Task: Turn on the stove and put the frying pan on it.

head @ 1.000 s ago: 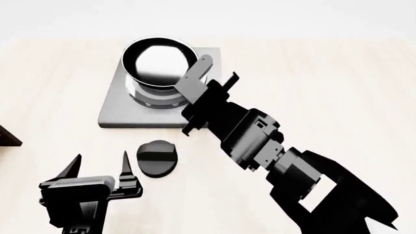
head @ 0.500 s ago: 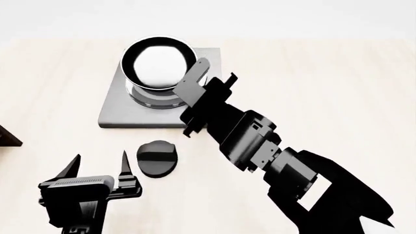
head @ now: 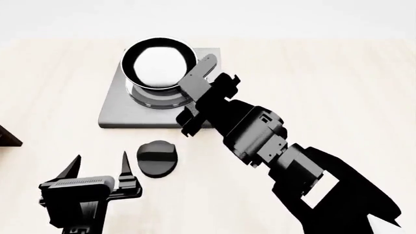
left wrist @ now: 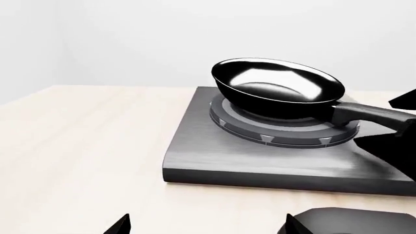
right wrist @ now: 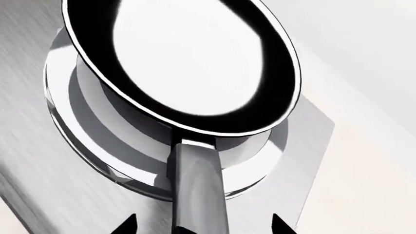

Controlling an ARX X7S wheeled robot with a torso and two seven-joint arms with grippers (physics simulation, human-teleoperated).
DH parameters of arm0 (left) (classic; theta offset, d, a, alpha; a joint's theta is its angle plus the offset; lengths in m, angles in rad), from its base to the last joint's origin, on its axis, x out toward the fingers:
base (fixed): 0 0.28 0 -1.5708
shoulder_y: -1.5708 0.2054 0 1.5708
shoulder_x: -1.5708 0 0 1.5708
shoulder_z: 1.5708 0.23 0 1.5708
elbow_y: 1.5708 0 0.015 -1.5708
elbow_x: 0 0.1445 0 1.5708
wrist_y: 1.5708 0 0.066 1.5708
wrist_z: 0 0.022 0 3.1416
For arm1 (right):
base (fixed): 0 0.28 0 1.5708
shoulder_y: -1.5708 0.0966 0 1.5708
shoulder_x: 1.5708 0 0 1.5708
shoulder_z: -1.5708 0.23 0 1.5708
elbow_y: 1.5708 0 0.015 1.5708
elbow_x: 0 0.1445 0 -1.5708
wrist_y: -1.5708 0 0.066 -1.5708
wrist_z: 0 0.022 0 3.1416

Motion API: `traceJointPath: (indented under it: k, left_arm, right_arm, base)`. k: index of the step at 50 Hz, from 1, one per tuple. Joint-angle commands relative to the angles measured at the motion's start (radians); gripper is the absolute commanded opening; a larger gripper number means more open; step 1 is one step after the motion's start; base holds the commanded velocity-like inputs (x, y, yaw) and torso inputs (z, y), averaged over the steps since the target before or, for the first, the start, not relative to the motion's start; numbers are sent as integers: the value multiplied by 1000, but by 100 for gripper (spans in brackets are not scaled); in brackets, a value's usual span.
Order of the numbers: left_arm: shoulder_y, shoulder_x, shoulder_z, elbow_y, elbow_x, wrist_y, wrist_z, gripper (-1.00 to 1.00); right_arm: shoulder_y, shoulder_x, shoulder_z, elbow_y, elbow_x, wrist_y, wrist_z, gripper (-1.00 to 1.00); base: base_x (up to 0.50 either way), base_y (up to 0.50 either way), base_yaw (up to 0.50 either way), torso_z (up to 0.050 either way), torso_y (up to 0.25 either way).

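**Pan On Burner, Right Arm Shifted**

Shifted slightly rightward since earlier frame: right gripper [head: 206, 90], extended diagonally over stove [head: 120, 109], fingers spread either side of handle of frying pan [head: 159, 66]. Pan seated on burner. Left gripper [head: 101, 168] held low, prongs wide apart, near knob [head: 157, 157].

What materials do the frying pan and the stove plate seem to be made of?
The frying pan looks like black coated metal, perhaps non-stick: its inside is glossy and mirrors bright light. The stove plate looks like brushed grey metal, matte with fine streaks. The knob seems to be matte black plastic, though a render leaves this uncertain.
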Motion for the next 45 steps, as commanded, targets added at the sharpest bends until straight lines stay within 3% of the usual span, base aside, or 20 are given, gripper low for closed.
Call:
traceJointPath:
  k: [1,35,45]
  left_arm:
    - [-2,-2,2,-2,-1,1,-3,100]
    - [-1,-9,13,13,2,-3,-17,100]
    - [1,-10,14,23,0,-4,-22,100]
  right_arm:
    - [3,18,38,-41,88,37,-20,100]
    - [-7,267,111,-621,231,224,120,100]
    - [-79,407,177,-903,248,192,250,100]
  base:
    - [0,0,0,0,0]
    - [0,0,0,0,0]
    - [0,0,0,0,0]
